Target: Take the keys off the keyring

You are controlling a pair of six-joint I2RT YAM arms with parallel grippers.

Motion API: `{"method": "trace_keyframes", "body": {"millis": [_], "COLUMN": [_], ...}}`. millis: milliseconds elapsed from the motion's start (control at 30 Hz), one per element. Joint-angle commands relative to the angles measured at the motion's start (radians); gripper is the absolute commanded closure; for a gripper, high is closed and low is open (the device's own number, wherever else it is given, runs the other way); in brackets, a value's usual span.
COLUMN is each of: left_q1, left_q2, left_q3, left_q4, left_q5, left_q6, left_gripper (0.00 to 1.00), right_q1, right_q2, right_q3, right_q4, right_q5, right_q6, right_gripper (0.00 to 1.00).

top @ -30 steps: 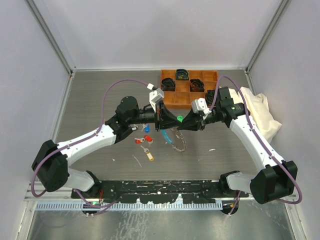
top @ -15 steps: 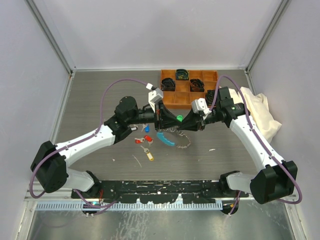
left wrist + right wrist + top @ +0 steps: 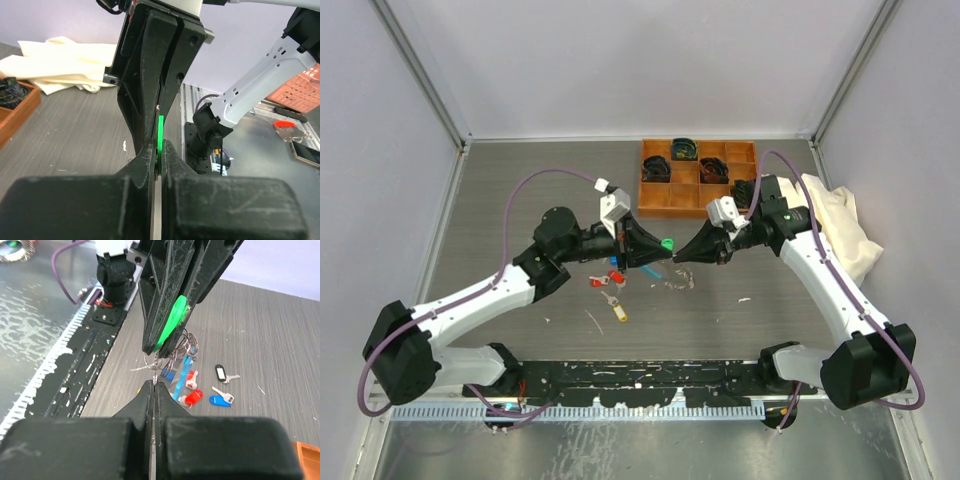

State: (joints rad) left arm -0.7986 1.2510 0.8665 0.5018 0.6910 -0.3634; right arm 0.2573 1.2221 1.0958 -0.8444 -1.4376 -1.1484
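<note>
My left gripper [image 3: 657, 246] is shut on a key's green tag [image 3: 667, 243], seen edge-on between the jaws in the left wrist view [image 3: 160, 131]. My right gripper [image 3: 681, 258] faces it tip to tip and is shut on a loop of the keyring's silver coil [image 3: 155, 367]. The keyring's light-blue segment [image 3: 183, 374] and coil [image 3: 676, 282] hang under both grippers down to the table. Loose keys lie on the table to the left: red tag [image 3: 193, 397], blue tag [image 3: 218, 400], black tag [image 3: 220, 372], yellow tag [image 3: 620, 313].
An orange compartment tray [image 3: 682, 209] with dark items stands behind the grippers. A crumpled cream cloth [image 3: 836, 226] lies at the right wall. The black base rail [image 3: 650, 378] runs along the near edge.
My left arm has drawn back to the left with the green tag in its jaws. The keyring's hanging loop has bunched up lower, under the grippers. The right gripper has barely moved.
</note>
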Motion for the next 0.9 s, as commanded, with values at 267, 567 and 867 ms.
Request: {"method": "trace_keyframes", "body": {"millis": [267, 567, 867], "left_q1": [0.0, -0.001, 0.044], "left_q2": [-0.136, -0.049, -0.034], "left_q3": [-0.176, -0.204, -0.208], "left_q4": [0.264, 0.347, 0.247], "left_q5": [-0.017, -0.019, -0.081], "left_q6": [0.041, 0.042, -0.078], "left_gripper": [1.0, 1.0, 1.0], "right_q1": [-0.078, -0.078, -0.09], "right_q2": [0.02, 0.074, 0.1], "right_q3": [0.051, 0.054, 0.056], "right_q4": [-0.091, -0.099, 0.021], "right_q5": [-0.177, -0.173, 0.016], "right_q6": [-0.012, -0.013, 0.18], "right_gripper": [0.99, 0.99, 0.99]}}
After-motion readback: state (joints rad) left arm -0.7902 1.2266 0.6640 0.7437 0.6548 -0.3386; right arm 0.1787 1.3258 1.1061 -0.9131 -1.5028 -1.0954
